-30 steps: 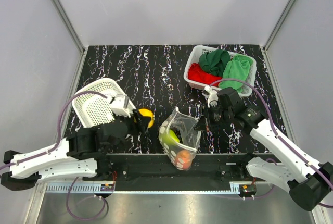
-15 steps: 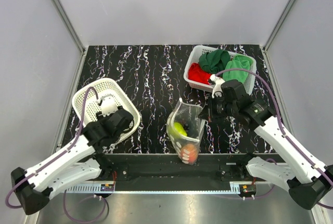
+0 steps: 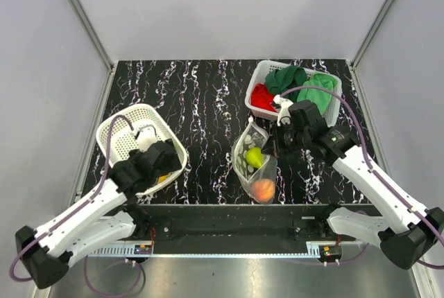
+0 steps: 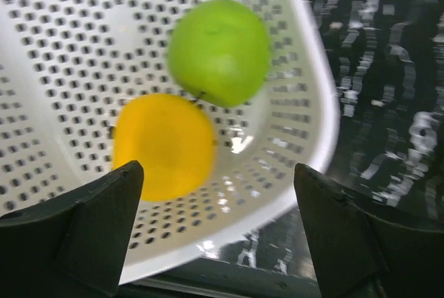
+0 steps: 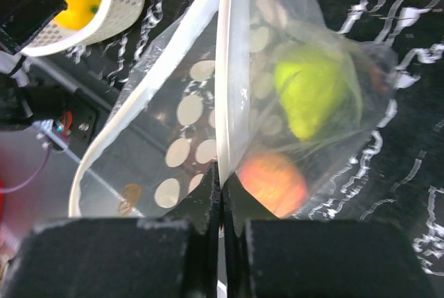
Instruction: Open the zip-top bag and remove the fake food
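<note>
The clear polka-dot zip-top bag (image 3: 254, 161) hangs open by its top edge. My right gripper (image 3: 272, 145) is shut on the zip strip (image 5: 223, 104). Inside the bag sit a yellow-green pear (image 5: 312, 89) and an orange-pink peach (image 5: 272, 181), also visible from above as the pear (image 3: 254, 157) and the peach (image 3: 263, 188). My left gripper (image 4: 216, 170) is open above the near corner of a white perforated basket (image 4: 319, 118). In that basket lie a green apple (image 4: 218, 50) and a yellow fruit (image 4: 164, 144). Nothing sits between the left fingers.
The left arm (image 3: 149, 163) covers part of the white basket (image 3: 114, 128) at the table's left. A second white basket (image 3: 258, 76) at the back right holds red and green cloths (image 3: 295, 89). Grey walls enclose the black marbled table (image 3: 201, 97).
My left arm carried the yellow fruit from beside the bag to the left basket, opened and let it go there. My right gripper shifted the bag right and back.
</note>
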Available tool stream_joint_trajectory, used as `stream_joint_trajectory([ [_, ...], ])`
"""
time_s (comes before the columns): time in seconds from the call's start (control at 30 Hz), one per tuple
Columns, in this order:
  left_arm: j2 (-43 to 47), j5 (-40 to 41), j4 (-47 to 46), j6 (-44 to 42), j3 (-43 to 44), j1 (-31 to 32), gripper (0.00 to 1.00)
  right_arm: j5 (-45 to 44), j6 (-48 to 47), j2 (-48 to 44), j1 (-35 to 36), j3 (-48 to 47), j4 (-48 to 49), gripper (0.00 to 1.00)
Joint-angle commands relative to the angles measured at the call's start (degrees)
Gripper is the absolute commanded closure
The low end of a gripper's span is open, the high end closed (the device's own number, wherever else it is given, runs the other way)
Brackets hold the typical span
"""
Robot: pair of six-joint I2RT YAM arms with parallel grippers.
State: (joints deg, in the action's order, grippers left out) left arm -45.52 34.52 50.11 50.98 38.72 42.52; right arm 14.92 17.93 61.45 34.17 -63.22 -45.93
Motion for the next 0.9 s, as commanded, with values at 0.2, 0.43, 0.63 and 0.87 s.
stream_joint_trajectory([
  [0.2, 3.44, -39.14, -36.06, -11.96, 4.44, 1.76, 0.20, 15.92, 2.01, -0.36, 0.10, 3.63, 8.75, 1.00],
  [0.43, -13.08, -25.92, -43.16, -19.07, 13.21, 20.92, 0.28, 23.04, 3.68, -0.01, 0.10, 5.39, 11.30, 1.00],
  [0.63, -25.13, -20.91, -42.47, -18.47, 18.85, 26.21, 0.51, 23.49, 4.92, -1.86, 0.02, 6.36, 11.22, 1.00],
  [0.87, -30.49, -16.77, -40.44, -17.23, 18.41, 27.96, 0.65, 22.96, 5.62, -2.91, 0.10, 8.55, 10.51, 1.00],
])
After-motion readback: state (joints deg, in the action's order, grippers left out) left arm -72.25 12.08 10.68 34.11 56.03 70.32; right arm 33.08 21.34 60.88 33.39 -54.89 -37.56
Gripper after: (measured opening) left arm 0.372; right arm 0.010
